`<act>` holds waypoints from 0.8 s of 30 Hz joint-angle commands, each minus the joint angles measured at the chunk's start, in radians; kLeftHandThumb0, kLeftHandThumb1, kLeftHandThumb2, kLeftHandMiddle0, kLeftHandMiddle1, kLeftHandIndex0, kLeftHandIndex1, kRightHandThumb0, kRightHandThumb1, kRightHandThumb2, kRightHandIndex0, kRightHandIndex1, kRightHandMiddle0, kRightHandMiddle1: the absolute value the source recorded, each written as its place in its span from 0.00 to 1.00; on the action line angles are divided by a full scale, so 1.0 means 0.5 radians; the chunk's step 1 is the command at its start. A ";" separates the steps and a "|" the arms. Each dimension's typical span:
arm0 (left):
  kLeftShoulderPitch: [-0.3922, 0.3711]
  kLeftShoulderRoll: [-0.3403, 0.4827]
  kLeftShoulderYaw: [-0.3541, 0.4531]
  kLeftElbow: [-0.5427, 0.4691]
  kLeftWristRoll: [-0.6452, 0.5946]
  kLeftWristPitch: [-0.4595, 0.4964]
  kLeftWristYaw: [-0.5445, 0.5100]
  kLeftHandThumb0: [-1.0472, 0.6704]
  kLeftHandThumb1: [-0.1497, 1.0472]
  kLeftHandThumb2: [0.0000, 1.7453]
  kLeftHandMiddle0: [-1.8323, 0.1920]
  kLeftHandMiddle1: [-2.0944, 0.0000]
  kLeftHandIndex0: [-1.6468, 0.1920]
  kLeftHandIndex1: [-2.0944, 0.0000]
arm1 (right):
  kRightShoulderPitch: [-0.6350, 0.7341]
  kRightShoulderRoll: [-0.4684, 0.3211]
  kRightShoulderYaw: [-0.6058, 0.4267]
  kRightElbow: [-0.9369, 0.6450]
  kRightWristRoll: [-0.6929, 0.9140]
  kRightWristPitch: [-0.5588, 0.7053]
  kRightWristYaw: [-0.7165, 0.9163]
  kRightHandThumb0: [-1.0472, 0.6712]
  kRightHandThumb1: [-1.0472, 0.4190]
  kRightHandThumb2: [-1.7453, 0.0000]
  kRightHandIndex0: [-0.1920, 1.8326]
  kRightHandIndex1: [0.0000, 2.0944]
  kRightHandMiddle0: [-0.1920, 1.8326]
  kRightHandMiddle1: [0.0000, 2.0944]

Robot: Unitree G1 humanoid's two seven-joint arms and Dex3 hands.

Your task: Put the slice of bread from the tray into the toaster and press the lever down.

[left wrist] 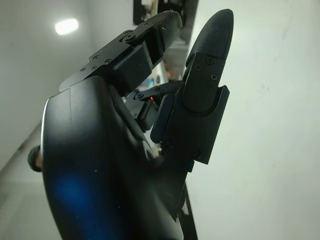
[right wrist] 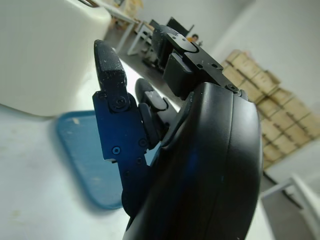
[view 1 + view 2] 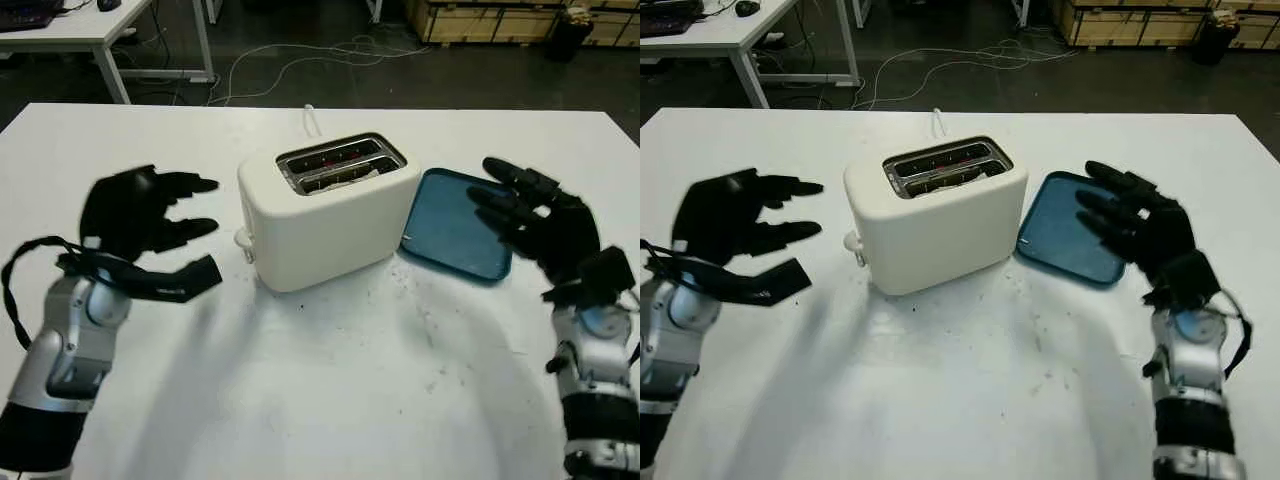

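Bread slice (image 3: 340, 176) sitting in the toaster (image 3: 325, 210) slot, tray (image 3: 455, 225) bare; left hand (image 3: 150, 225) hovering open beside the lever (image 3: 242, 240), best pressing straight down; right hand (image 3: 535, 220) hanging open over the tray, holding nothing.

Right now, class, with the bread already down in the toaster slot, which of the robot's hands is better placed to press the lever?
The left hand, probably. It is open beside the toaster, at the end where the lever sticks out. The right hand is open over the blue tray, on the toaster's far side from the lever.
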 commanded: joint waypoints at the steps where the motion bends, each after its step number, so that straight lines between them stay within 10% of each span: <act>1: -0.011 0.014 -0.008 -0.038 0.056 0.096 -0.073 0.23 0.82 0.00 0.55 0.53 0.34 0.98 | -0.058 -0.051 0.043 0.067 -0.095 -0.061 -0.046 0.36 0.14 1.00 0.51 0.01 0.47 0.01; 12: -0.008 -0.036 -0.060 -0.079 0.086 0.292 -0.255 0.14 0.89 0.01 0.58 0.54 0.36 0.99 | -0.127 -0.168 0.225 0.116 -0.383 -0.035 -0.106 0.24 0.13 1.00 0.51 0.00 0.46 0.00; 24: -0.390 0.203 0.001 -0.001 0.029 0.351 -0.587 0.13 0.86 0.00 0.57 0.54 0.34 0.99 | -0.598 -0.454 0.398 0.266 -0.546 -0.011 0.114 0.24 0.10 1.00 0.42 0.00 0.38 0.00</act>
